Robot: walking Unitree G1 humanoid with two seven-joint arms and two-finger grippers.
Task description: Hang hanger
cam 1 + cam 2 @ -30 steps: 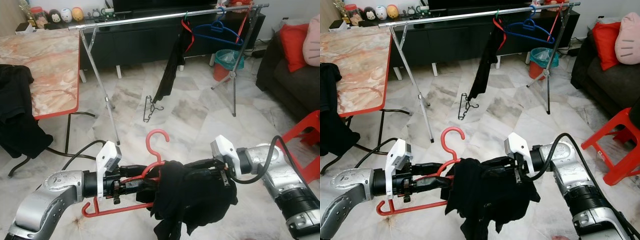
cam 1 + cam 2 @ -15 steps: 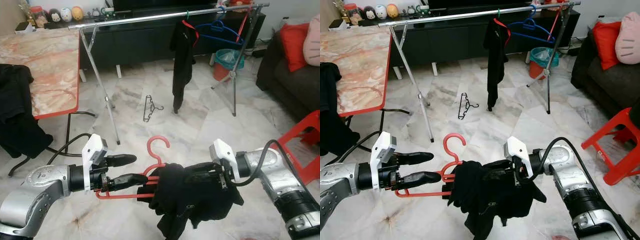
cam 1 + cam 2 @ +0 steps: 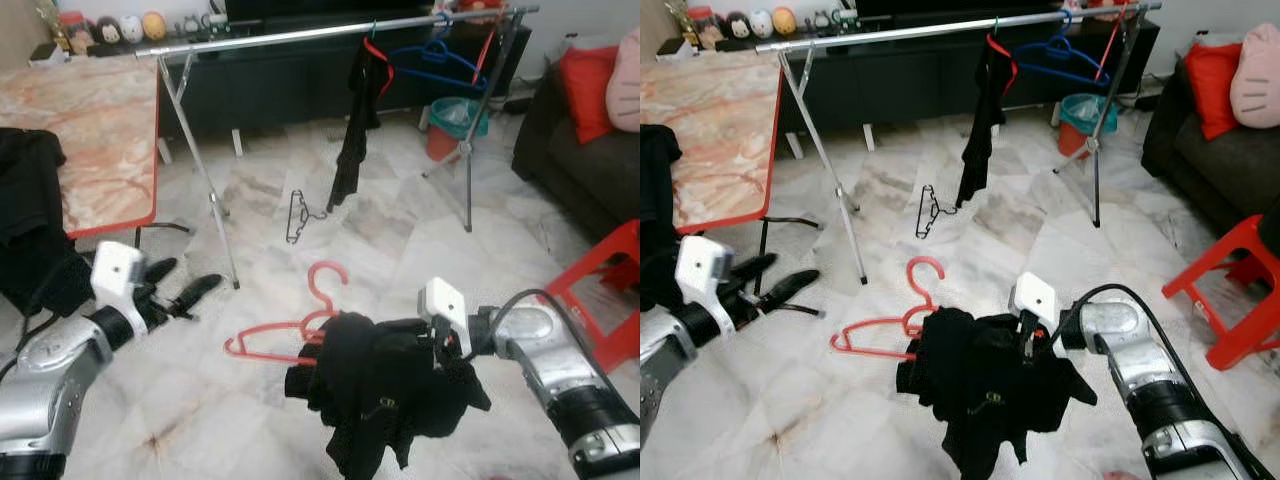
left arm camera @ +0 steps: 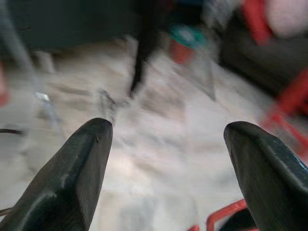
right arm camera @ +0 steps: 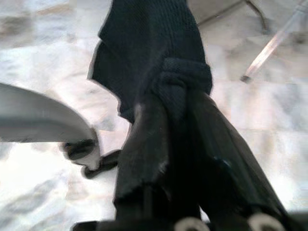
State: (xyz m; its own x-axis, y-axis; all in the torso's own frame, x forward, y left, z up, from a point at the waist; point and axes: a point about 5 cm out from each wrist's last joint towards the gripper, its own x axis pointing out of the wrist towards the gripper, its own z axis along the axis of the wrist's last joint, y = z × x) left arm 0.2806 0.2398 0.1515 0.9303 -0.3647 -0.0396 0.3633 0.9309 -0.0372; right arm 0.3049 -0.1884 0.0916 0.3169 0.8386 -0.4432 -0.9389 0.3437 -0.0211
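Jaws of the right gripper (image 3: 425, 352), low and right of centre in the head views, are buried in a black garment (image 3: 385, 385), so I cannot tell how they stand. That bunched cloth drapes over a red hanger (image 3: 290, 335), whose bare arm and hook jut toward the centre. The left gripper (image 3: 185, 290), at the left edge, is spread wide and grasps nothing.

The hanger looks light and stiff; the garment is soft and could slide off. Best taken at the neck below the hook, for the rail (image 3: 300, 35) along the top.
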